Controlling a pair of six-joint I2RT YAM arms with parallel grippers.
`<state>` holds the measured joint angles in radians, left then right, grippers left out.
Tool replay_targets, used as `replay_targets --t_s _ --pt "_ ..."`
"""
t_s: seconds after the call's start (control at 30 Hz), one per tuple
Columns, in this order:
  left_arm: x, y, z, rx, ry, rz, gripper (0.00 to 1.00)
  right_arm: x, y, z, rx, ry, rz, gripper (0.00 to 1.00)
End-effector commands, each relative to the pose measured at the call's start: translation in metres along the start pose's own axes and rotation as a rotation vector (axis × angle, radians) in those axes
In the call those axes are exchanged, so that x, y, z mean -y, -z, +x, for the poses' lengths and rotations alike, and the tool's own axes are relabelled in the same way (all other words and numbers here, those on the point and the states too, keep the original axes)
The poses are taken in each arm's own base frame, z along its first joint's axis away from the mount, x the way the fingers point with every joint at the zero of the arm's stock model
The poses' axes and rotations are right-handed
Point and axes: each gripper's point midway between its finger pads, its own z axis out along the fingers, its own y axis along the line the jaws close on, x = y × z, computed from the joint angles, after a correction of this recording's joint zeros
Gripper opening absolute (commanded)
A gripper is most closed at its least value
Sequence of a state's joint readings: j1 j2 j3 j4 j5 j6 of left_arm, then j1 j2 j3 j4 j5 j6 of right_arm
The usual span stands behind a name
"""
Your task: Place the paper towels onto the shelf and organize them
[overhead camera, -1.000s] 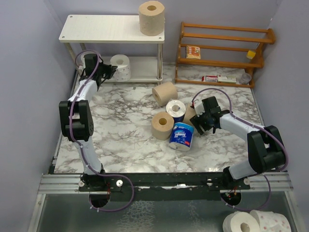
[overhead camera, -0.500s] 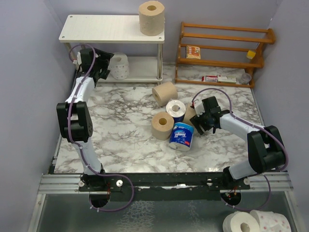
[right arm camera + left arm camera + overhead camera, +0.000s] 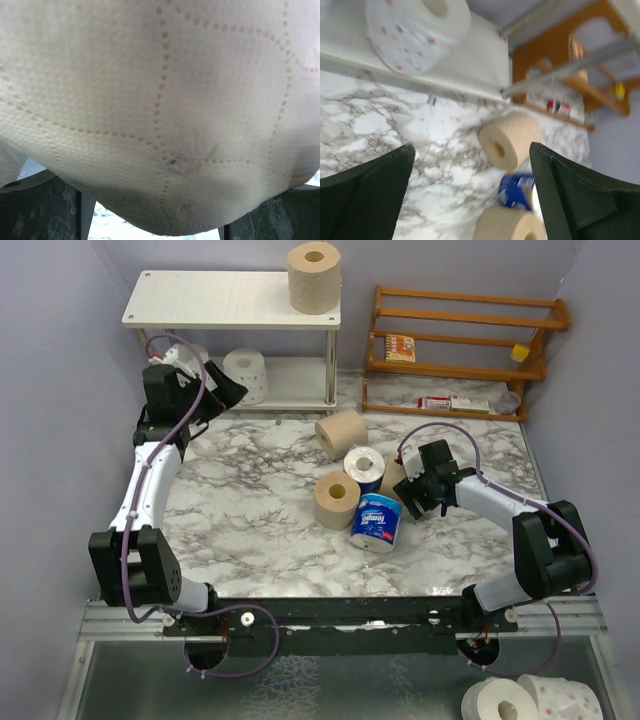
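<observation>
Top external: marbled tabletop (image 3: 250, 530), lilac walls (image 3: 60, 390)

I count four tan rolls (image 3: 336, 499), two blue-wrapped rolls (image 3: 377, 521), four white rolls (image 3: 247, 375), one shelf (image 3: 200, 298), one wooden rack (image 3: 465, 332).

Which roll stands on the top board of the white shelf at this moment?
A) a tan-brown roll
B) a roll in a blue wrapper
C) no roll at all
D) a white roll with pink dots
A: a tan-brown roll stands upright at the right end of the top board of the white shelf, while the white roll with pink dots is on the lower board.
</observation>
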<state>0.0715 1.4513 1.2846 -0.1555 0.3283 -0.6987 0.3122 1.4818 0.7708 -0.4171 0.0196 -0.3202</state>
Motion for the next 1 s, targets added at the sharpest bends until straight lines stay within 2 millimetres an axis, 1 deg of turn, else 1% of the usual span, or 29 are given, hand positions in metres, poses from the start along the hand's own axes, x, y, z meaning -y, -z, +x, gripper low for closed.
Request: replay_targets --t_s 0.0,0.07,0.13,0.17,0.23,0.27,0.33,0.4,0.47,0.57,0.67,0.77,0.83,0.97 --pt "0.045 0.033 0.081 -0.277 -0.418 0.391 0.99 -0.006 -0.003 0.024 -0.072 0.021 -0.019 0.77" --pt "0.069 0.043 0.112 -0.351 -0.591 0.448 0.99 -0.008 -0.004 0.024 -0.075 0.024 -0.034 0.77" --pt "0.091 0.05 0.134 -0.381 -0.75 0.486 0.99 -0.01 -0.006 0.026 -0.085 0.026 -0.042 0.77" --pt "0.098 0.053 0.141 -0.395 -0.794 0.508 0.99 -0.01 -0.007 0.027 -0.09 0.026 -0.043 0.77" --pt "0.105 0.049 0.147 -0.424 -0.829 0.511 0.98 -0.01 -0.009 0.029 -0.101 0.026 -0.045 0.77" --pt "0.109 0.046 0.149 -0.438 -0.843 0.513 0.95 -0.011 -0.009 0.03 -0.107 0.025 -0.046 0.77" --pt "0.116 0.038 0.16 -0.48 -0.858 0.517 0.88 -0.011 -0.011 0.032 -0.117 0.027 -0.047 0.77" --pt "0.126 0.03 0.178 -0.528 -0.861 0.546 0.85 -0.011 -0.012 0.036 -0.13 0.025 -0.045 0.77" --pt "0.136 0.026 0.201 -0.584 -0.864 0.575 0.85 -0.011 -0.013 0.038 -0.141 0.024 -0.04 0.77" --pt "0.141 0.02 0.237 -0.671 -0.875 0.588 0.87 -0.011 -0.016 0.043 -0.161 0.025 -0.04 0.77" --pt "0.133 0.007 0.27 -0.76 -0.835 0.56 0.86 -0.012 -0.019 0.048 -0.18 0.024 -0.044 0.77" --pt "0.126 -0.001 0.288 -0.818 -0.773 0.547 0.89 -0.014 -0.021 0.052 -0.197 0.029 -0.053 0.77" --pt "0.128 -0.002 0.295 -0.835 -0.734 0.564 0.94 -0.015 -0.021 0.053 -0.202 0.031 -0.059 0.76" --pt "0.131 -0.007 0.306 -0.867 -0.662 0.575 0.95 -0.016 -0.021 0.054 -0.204 0.032 -0.061 0.76"
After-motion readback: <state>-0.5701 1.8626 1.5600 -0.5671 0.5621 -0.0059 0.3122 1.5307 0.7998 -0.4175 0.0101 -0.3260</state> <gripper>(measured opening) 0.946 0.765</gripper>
